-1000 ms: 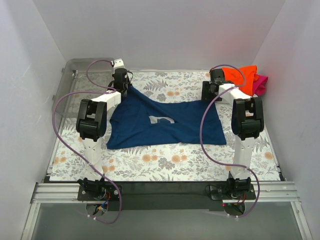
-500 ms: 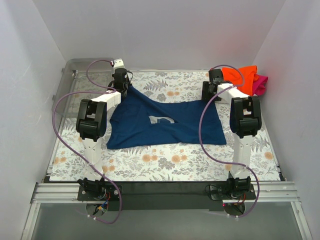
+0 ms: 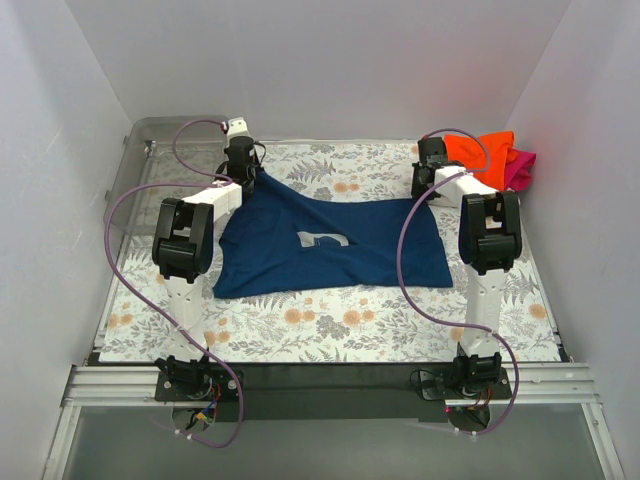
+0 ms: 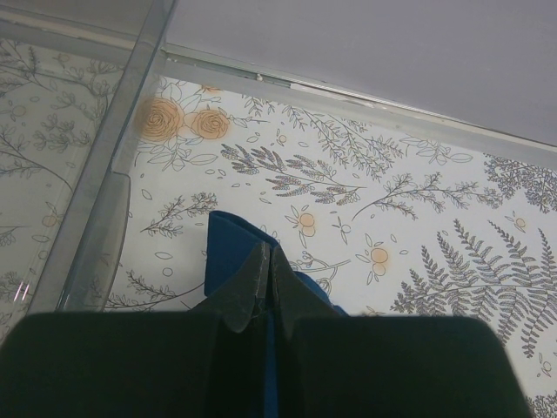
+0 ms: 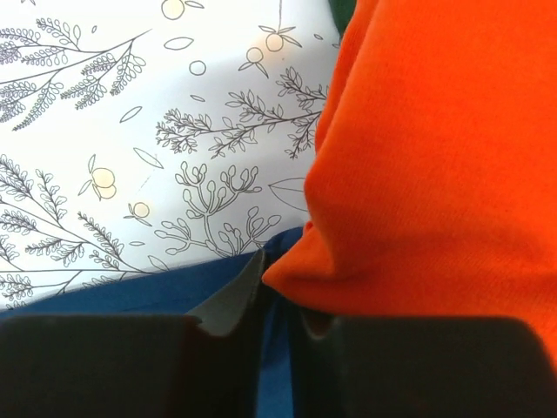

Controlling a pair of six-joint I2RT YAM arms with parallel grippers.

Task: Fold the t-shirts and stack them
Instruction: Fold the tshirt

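Top external view: navy blue cloth t-shirt with pale grey print (image 3: 330,245) lies spread on the floral bench (image 3: 330,325). Left end effector (image 3: 245,184) and right end effector (image 3: 426,186) each clamp tight on one far corner.

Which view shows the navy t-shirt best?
Top external: the whole navy t-shirt lies spread, chest print visible. Left wrist shows only one blue corner; right wrist only a blue strip next to the orange t-shirt.
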